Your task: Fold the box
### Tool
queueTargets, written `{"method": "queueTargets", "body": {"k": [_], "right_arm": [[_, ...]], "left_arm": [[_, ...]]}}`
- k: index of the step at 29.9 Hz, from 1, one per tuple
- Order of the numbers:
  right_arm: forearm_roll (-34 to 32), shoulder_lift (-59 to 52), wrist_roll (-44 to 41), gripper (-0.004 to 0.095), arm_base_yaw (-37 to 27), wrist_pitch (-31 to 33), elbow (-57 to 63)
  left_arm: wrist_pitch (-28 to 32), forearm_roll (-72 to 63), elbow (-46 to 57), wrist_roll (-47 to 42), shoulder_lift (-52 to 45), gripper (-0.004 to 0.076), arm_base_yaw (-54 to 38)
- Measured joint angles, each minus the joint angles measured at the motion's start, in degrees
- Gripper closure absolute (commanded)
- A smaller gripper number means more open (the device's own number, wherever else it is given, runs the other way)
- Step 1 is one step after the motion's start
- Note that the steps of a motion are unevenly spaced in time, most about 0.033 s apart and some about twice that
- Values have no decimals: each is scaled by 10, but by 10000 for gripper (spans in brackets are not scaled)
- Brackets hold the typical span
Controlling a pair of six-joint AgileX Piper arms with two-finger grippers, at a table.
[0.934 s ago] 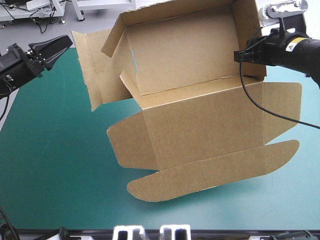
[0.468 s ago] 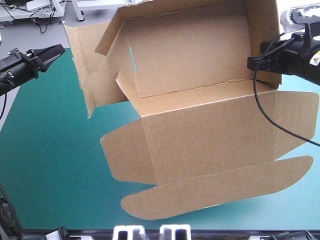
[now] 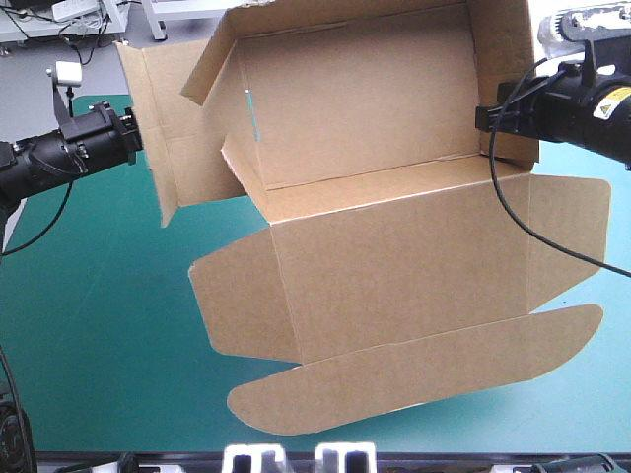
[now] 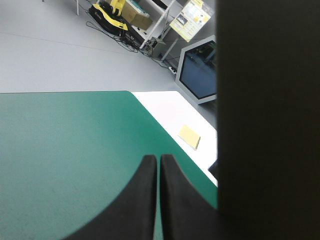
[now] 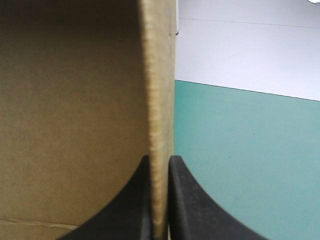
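Observation:
The brown box (image 3: 394, 256) hangs tilted above the teal-green table (image 3: 89, 325), its walls partly raised and its lid and rounded flaps spread toward the near edge. My right gripper (image 3: 490, 118) is shut on the box's right wall; in the right wrist view that wall's edge (image 5: 161, 100) runs up from between the fingers (image 5: 160, 159). My left gripper (image 3: 136, 141) sits at the outer edge of the box's left flap (image 3: 163, 108). In the left wrist view it is shut (image 4: 159, 159) with nothing held, and the board (image 4: 270, 125) stands close beside it.
Bare teal-green cover (image 4: 65, 140) lies under and ahead of the left gripper, with the table's far edge beyond it. More cover (image 5: 240, 150) shows beside the right gripper. The table's near left part (image 3: 99, 394) is open under the hanging flaps.
The left arm has swung in and moved right, from just beside the box's left flap to behind its outer edge. The box, held by the right gripper, has shifted slightly.

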State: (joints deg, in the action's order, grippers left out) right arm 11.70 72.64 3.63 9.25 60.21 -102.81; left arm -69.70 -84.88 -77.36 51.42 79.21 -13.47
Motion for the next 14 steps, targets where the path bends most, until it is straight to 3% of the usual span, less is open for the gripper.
{"method": "queueTargets", "body": {"k": [14], "right_arm": [[0,37,0,908,0,-4,0]], "left_arm": [[0,2,0,-15,-34,710,6]]}}
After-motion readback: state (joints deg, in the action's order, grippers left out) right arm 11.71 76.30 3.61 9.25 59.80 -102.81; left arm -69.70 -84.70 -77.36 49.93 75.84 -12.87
